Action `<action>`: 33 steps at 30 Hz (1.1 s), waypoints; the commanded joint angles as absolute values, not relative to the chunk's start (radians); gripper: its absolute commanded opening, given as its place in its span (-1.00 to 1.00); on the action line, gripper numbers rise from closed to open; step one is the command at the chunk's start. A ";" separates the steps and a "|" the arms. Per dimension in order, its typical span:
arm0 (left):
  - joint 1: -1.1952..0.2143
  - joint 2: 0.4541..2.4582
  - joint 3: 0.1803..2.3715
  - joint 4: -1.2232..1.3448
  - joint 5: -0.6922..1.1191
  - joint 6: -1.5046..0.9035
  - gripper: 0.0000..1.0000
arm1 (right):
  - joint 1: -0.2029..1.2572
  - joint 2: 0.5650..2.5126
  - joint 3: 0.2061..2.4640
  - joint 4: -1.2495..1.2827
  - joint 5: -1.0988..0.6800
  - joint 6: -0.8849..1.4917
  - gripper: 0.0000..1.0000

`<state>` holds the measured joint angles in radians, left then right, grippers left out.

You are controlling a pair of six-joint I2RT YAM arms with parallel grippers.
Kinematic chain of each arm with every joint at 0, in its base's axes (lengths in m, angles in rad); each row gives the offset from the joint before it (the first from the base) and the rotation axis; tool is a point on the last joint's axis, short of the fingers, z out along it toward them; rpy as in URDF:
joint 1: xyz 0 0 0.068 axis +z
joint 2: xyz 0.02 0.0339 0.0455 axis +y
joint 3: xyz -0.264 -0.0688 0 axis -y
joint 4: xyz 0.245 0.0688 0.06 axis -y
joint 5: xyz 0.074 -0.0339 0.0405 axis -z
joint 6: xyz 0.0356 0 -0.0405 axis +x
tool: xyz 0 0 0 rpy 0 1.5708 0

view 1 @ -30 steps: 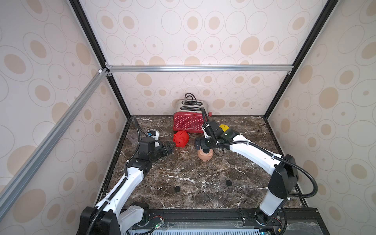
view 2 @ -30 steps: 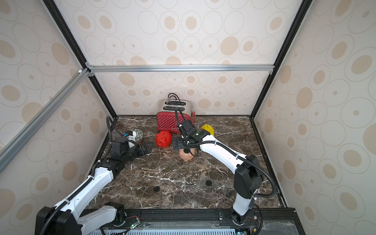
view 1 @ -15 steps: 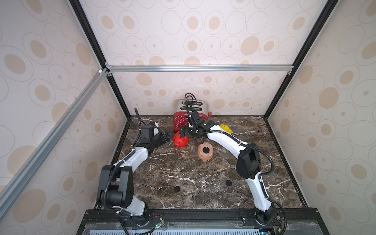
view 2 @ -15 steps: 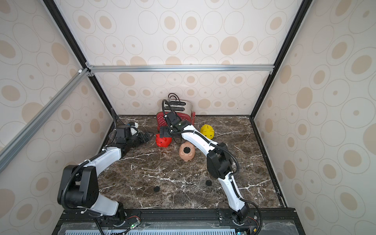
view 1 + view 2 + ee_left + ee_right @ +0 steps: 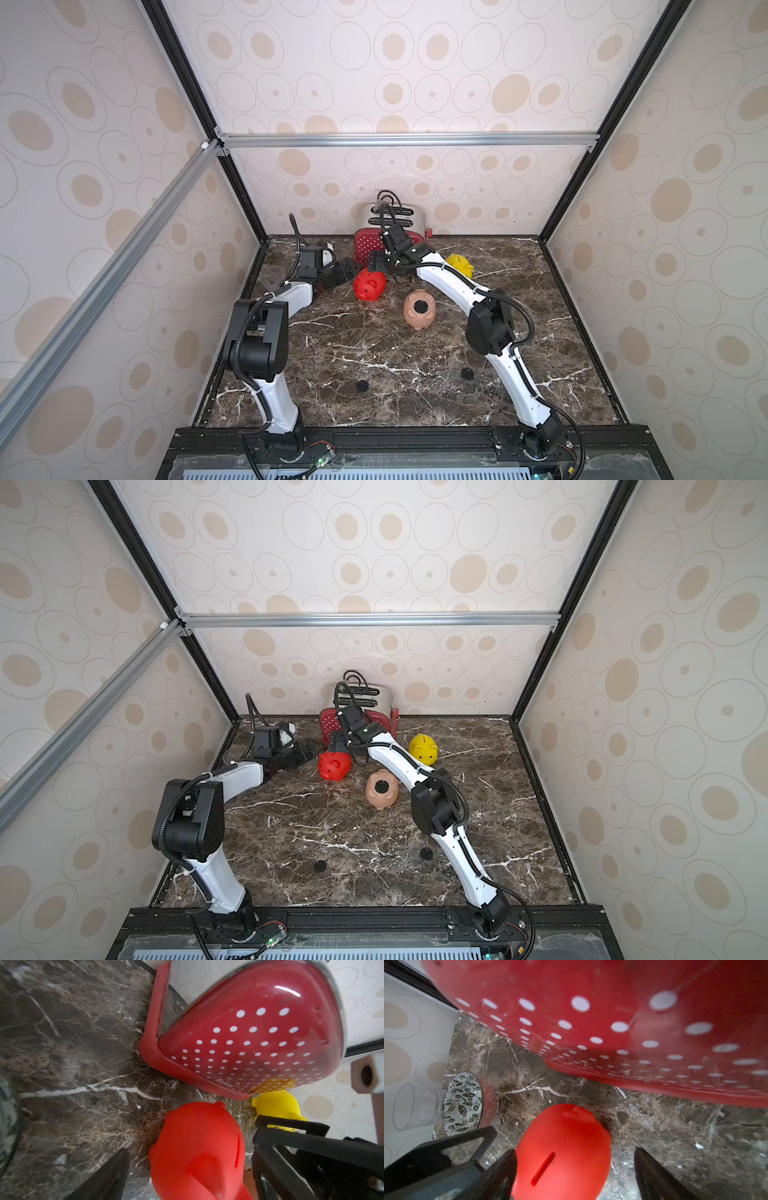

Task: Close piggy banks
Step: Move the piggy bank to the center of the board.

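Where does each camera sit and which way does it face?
Top views: high in front, looking down on the table; left arm, right arm show.
Left wrist: on left arm, facing red pig and toaster; left fingers show.
Right wrist: on right arm, facing red pig, toaster; right fingers show.
All share the red pig.

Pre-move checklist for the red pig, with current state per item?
1. Jaws of left hand open, red pig between its fingers: ok.
2. Jaws of right hand open around the same pig: ok.
3. Pig gripped: not ok, both hands stand wide.
4. Belly hole reachable: cannot tell, only the coin slot and face show.
5. Stopper in a hand: not ok, two black discs lie loose, far from both hands.
6. Room behind the pig: cannot tell, toaster stands close.
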<state>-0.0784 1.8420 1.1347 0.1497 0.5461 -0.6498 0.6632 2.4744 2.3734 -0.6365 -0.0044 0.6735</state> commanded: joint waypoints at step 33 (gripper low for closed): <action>-0.076 1.797 0.991 0.282 0.693 -0.711 0.78 | 0.710 2.400 2.118 -0.452 -0.217 0.819 0.77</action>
<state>-0.0654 1.8309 1.0130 0.2852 0.6628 -0.7147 0.6834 2.4351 2.1571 -0.4423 -0.1902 0.8028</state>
